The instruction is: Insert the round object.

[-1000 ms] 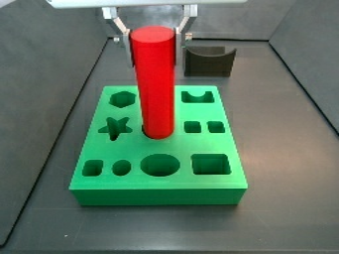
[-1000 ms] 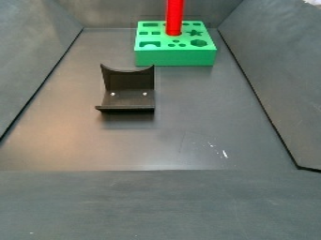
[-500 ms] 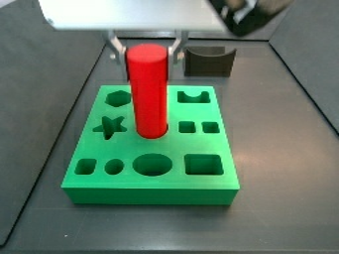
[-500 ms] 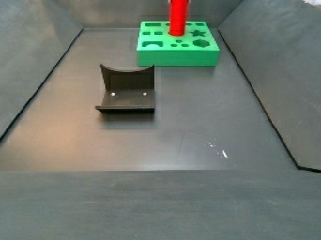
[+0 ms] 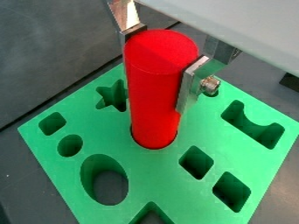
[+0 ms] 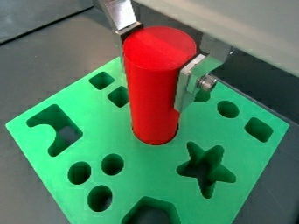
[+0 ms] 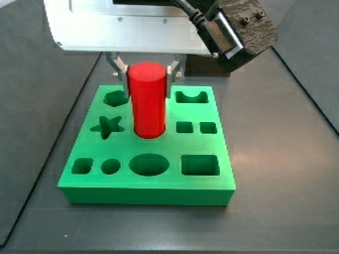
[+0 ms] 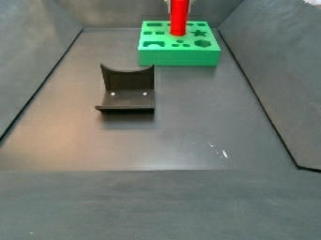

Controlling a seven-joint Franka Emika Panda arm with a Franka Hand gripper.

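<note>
My gripper [image 7: 146,67] is shut on the round object [image 7: 147,99], a tall bright red cylinder held upright by its upper end. It stands in the middle of the green block [image 7: 79,184]. The silver fingers [image 5: 193,80] press its sides in both wrist views, where the gripper [image 5: 160,54] [image 6: 158,52] sits at the cylinder's top. The cylinder's lower end [image 5: 152,138] is down inside the block's round middle hole. The large oval hole [image 7: 150,164] lies just in front of it and is open, and it also shows in a wrist view [image 5: 107,179]. In a side view the cylinder [image 8: 179,14] is cut off by the frame's top edge.
The green block [image 8: 175,54] stands at the far end of the dark floor. It also has a star hole [image 7: 111,126], an arch hole [image 7: 196,96] and a large rectangular hole [image 7: 201,165]. The fixture [image 8: 126,91] stands mid-floor. Sloping dark walls [image 8: 38,84] close in the sides.
The gripper has come down lower over the green block with the red cylinder still in its grip, and more of the gripper's body now shows in a side view.
</note>
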